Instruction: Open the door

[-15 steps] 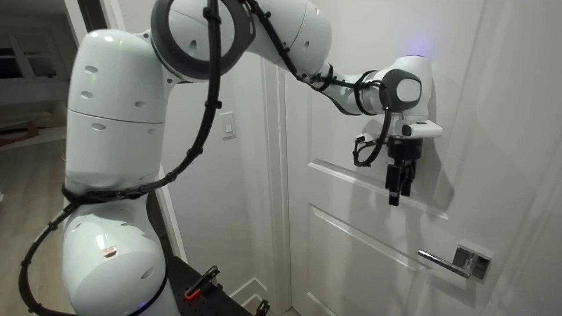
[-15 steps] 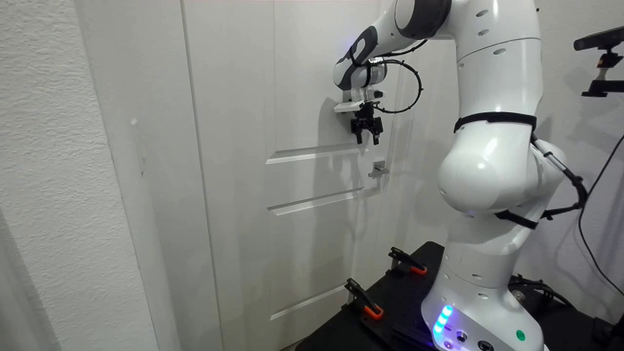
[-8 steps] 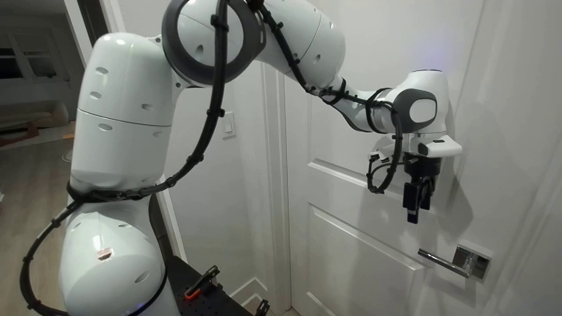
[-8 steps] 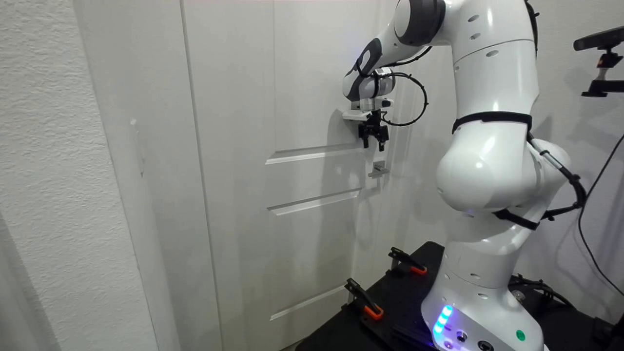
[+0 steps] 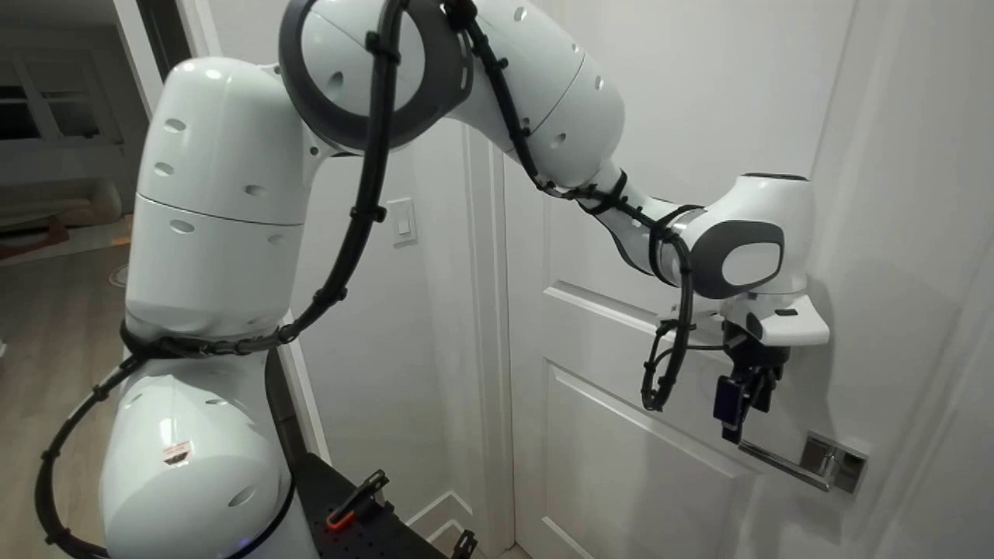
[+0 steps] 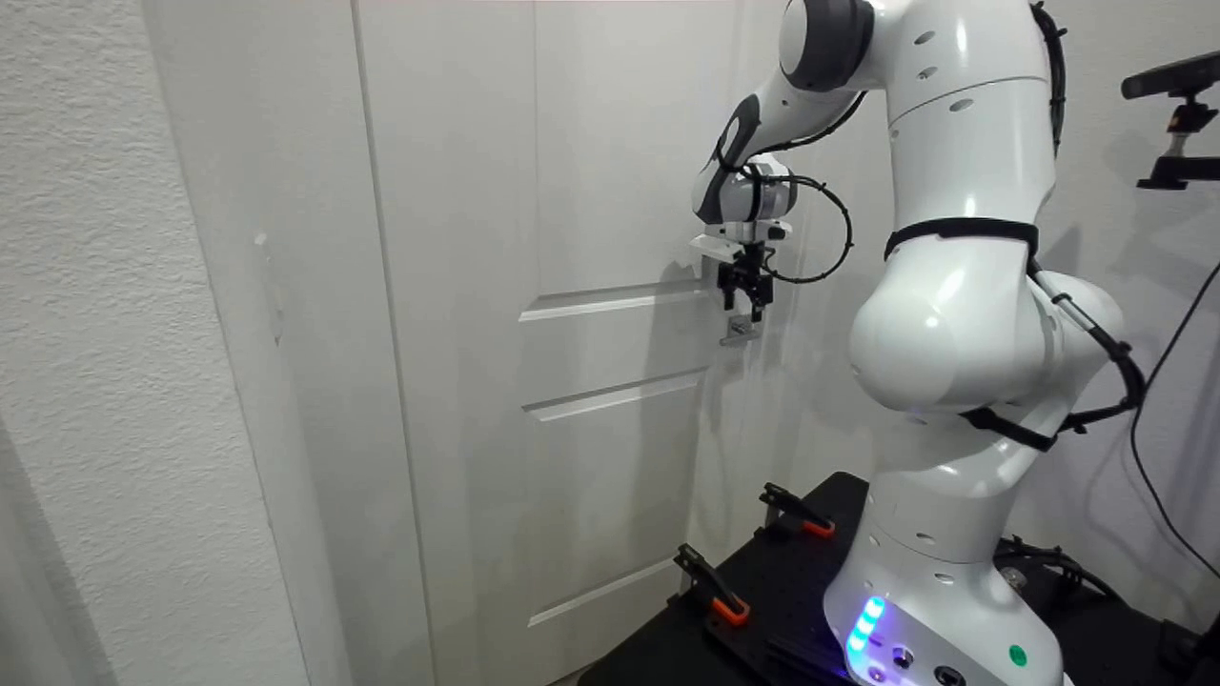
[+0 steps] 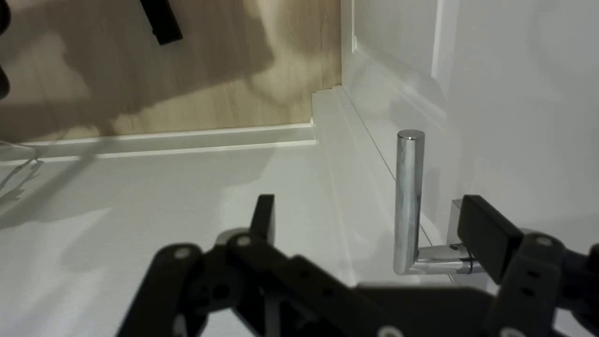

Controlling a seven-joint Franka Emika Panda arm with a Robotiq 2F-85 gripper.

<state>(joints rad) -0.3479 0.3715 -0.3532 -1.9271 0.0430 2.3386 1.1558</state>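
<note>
The tall white door [image 5: 606, 458] with raised panels stands shut; it also shows in an exterior view [image 6: 600, 476] and along the right of the wrist view [image 7: 510, 107]. Its silver lever handle [image 5: 786, 466] on a square plate lies level; it also shows in an exterior view [image 6: 738, 340]. My gripper [image 5: 748, 421] is open, empty and points down just above the lever, as in an exterior view [image 6: 743, 310]. In the wrist view the lever [image 7: 408, 201] appears between the open fingers [image 7: 368, 213], nearer the right one. The right finger hides part of the plate.
A black table [image 6: 658, 648] carries the arm base, with orange-and-black clamps [image 6: 713, 583] on its edge. A wall with a light switch [image 5: 403, 222] adjoins the door frame. A camera on a mount [image 6: 1180, 78] stands behind the arm. Wooden floor [image 7: 210, 93] lies below.
My gripper has moved down and to the right in both exterior views, close above the lever, and now tilts slightly. It stays open. The door and handle have not moved.
</note>
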